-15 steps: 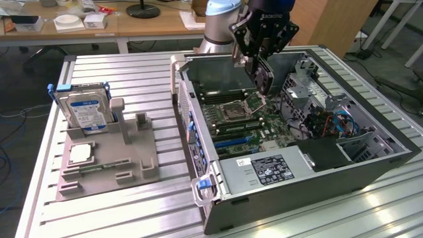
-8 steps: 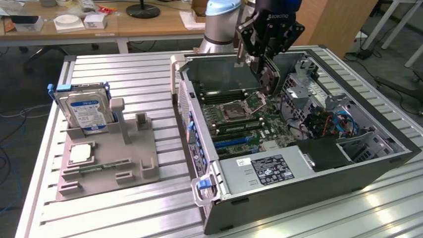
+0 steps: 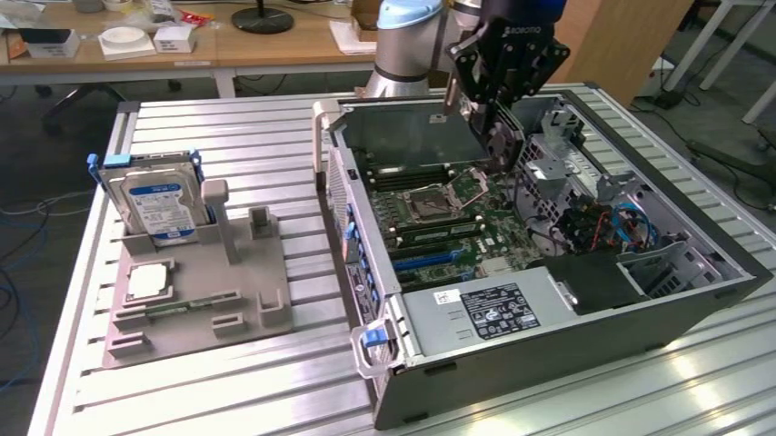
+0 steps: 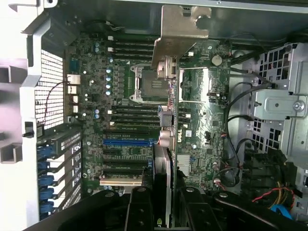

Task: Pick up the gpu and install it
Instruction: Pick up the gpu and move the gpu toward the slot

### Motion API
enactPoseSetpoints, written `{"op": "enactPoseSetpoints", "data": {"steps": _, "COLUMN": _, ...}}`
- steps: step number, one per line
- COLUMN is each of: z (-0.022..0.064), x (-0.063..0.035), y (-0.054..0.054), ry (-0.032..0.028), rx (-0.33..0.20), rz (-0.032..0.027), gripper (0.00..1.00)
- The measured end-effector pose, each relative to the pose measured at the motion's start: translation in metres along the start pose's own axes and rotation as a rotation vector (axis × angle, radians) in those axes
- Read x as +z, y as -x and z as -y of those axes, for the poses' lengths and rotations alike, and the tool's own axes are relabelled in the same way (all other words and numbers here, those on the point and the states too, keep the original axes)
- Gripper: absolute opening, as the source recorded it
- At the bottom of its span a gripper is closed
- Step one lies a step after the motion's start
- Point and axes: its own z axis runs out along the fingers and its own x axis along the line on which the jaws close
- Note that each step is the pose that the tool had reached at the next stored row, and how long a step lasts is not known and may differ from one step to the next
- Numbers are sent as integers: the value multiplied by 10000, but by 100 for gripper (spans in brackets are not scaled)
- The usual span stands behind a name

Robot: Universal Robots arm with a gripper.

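Observation:
The gpu point(image 3: 501, 141) hangs edge-down below my gripper point(image 3: 495, 104), above the rear part of the open computer case point(image 3: 679, 300). My gripper is shut on it. In the wrist view the gpu point(image 4: 163, 161) appears edge-on as a narrow strip running away from my gripper point(image 4: 163, 204), with its silver bracket point(image 4: 180, 29) at the far end. Both black fingers point(image 4: 139, 209) clamp the card's near end. Below it lies the green motherboard point(image 4: 125, 115), and the card sits clear of the board, to the right of the blue expansion slot point(image 4: 127, 142) and the CPU socket point(image 4: 149, 86).
On the exterior view's left a grey fixture point(image 3: 243, 291) carries a silver hard drive point(image 3: 154, 204), a CPU chip point(image 3: 145, 282) and a memory stick point(image 3: 182, 304). Inside the case are a power supply point(image 3: 485, 309), drive cages point(image 3: 582, 173) and loose cables point(image 3: 624, 227).

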Motion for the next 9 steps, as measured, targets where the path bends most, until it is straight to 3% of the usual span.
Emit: {"op": "enactPoseSetpoints", "data": {"steps": 9, "z": 0, "x": 1, "y": 14, "ry": 6, "rx": -106, "rz": 5, "gripper": 27}}
